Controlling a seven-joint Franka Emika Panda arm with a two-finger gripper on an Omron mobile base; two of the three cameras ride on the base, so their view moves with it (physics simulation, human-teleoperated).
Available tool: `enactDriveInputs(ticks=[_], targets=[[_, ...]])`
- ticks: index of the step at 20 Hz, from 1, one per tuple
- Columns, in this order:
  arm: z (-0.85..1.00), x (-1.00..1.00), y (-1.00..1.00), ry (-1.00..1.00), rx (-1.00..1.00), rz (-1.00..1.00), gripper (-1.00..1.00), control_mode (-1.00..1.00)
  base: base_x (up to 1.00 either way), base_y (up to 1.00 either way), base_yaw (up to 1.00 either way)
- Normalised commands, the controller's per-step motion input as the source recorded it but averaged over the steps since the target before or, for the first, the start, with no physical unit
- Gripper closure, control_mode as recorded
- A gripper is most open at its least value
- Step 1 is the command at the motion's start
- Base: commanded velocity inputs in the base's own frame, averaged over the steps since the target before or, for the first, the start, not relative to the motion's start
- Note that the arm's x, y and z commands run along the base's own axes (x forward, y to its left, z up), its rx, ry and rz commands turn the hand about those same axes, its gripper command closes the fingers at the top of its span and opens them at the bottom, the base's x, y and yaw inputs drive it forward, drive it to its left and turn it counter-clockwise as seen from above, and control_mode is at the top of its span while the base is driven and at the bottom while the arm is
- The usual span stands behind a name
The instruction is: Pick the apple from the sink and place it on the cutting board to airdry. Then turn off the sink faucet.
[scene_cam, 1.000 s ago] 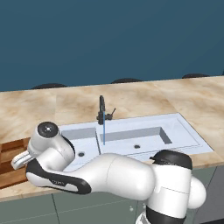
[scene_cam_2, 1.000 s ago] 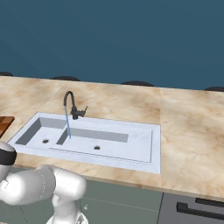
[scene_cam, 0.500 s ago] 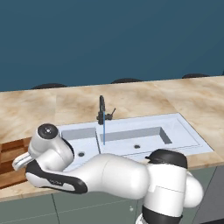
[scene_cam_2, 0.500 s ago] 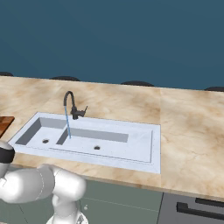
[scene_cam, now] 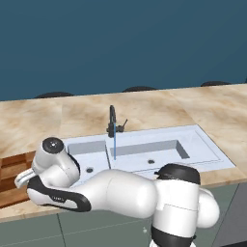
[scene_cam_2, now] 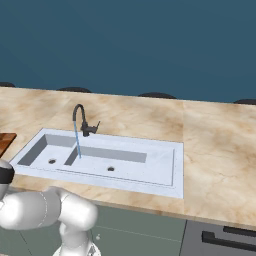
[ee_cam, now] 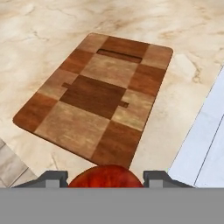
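In the hand view the red apple (ee_cam: 106, 176) sits at the bottom edge, and my gripper (ee_cam: 106, 180) is shut on it, one dark fingertip (ee_cam: 51, 178) on each side. Below and ahead lies the checkered brown cutting board (ee_cam: 100, 96) on the marble counter. From the left base view the board (scene_cam: 10, 170) shows at the left edge, partly hidden behind my arm. The pale two-basin sink (scene_cam: 190, 140) holds no apple. The black faucet (scene_cam: 112, 123) stands behind it, and a thin blue stream of water (scene_cam: 115, 147) runs from its spout.
The sink's pale rim (ee_cam: 205, 148) lies just right of the board in the hand view. In the right base view the sink (scene_cam_2: 160, 172), the faucet (scene_cam_2: 80, 120) and a corner of the board (scene_cam_2: 5, 141) appear. Marble counter stretches right of the sink, with a dark blue wall behind.
The arm has shifted only slightly over the board's near side. The sink, the faucet and the running water look the same.
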Motion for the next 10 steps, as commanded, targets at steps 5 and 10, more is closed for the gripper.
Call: enactDriveInputs(ticks=[5, 10], targets=[[-0.09, 0.14, 0.16, 0.02, 0.00, 0.00, 1.00, -1.00, 0.00, 0.00, 0.00], [-0.10, 0.14, 0.16, 0.03, 0.00, 0.00, 1.00, -1.00, 0.00, 0.00, 0.00]])
